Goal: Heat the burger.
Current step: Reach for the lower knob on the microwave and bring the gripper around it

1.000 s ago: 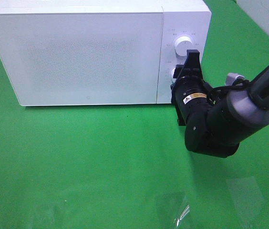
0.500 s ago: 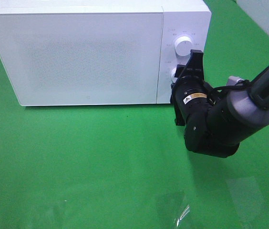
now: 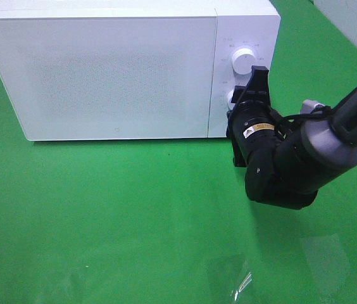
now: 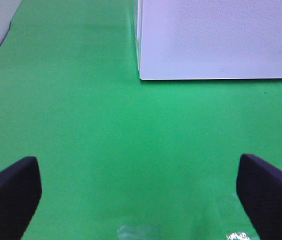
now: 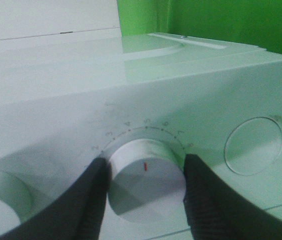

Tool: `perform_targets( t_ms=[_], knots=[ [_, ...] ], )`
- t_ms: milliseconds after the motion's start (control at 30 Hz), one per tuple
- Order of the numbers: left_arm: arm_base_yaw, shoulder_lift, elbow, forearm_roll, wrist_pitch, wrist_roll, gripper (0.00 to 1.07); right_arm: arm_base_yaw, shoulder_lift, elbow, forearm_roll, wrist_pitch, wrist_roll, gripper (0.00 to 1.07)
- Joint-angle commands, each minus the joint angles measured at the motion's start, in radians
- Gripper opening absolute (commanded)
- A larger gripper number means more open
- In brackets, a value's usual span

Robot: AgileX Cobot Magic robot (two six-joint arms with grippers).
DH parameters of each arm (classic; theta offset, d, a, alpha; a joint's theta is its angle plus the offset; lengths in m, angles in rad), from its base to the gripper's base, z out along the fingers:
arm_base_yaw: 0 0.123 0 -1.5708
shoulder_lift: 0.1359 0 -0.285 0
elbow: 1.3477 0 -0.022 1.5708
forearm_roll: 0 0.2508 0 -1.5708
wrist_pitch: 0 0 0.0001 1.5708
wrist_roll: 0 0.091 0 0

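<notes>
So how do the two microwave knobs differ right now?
The lower knob sits between the right gripper fingers, which press on both its sides; the upper knob stands free. The lower knob is mostly hidden behind the gripper in the high view; the upper knob shows fully. Both are round and white.

Light was bright and even, glare patches shone on the green table (image 3: 134, 209), and the wrist views looked soft.
</notes>
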Motion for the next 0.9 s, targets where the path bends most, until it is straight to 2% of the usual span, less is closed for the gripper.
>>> perform_targets(
  t_ms=[33,67,100,133,167,200,333,500,633,900],
  knots=[
    [0.005,-0.020,0.003,-0.001,-0.008,0.002,0.98,-0.006,0.000,-0.028,-0.091,0.016,-0.024,0.30],
    [0.005,-0.020,0.003,-0.001,-0.008,0.002,0.98,-0.006,0.000,-0.028,-0.091,0.016,-0.024,0.30],
    [0.005,-0.020,0.003,-0.001,-0.008,0.002,0.98,-0.006,0.000,-0.027,-0.091,0.023,-0.039,0.37],
    [0.005,-0.020,0.003,-0.001,-0.008,0.002,0.98,-0.006,0.000,-0.027,-0.091,0.023,-0.039,0.37],
    [0.005,-0.020,0.003,-0.001,-0.008,0.002,0.98,-0.006,0.000,-0.027,-0.091,0.038,-0.043,0.43],
    [0.005,-0.020,0.003,-0.001,-0.008,0.002,0.98,-0.006,0.000,-0.027,-0.091,0.038,-0.043,0.43],
    [0.005,-0.020,0.003,-0.001,-0.008,0.003,0.98,-0.003,-0.003,-0.026,-0.083,0.060,-0.067,0.55],
    [0.005,-0.020,0.003,-0.001,-0.008,0.003,0.98,-0.003,-0.007,-0.014,-0.084,0.061,-0.073,0.59],
    [0.005,-0.020,0.003,-0.001,-0.008,0.003,0.98,0.009,-0.031,0.042,-0.081,0.059,-0.112,0.66],
    [0.005,-0.020,0.003,-0.001,-0.008,0.002,0.98,0.021,-0.112,0.121,-0.097,0.093,-0.188,0.67]
  ],
)
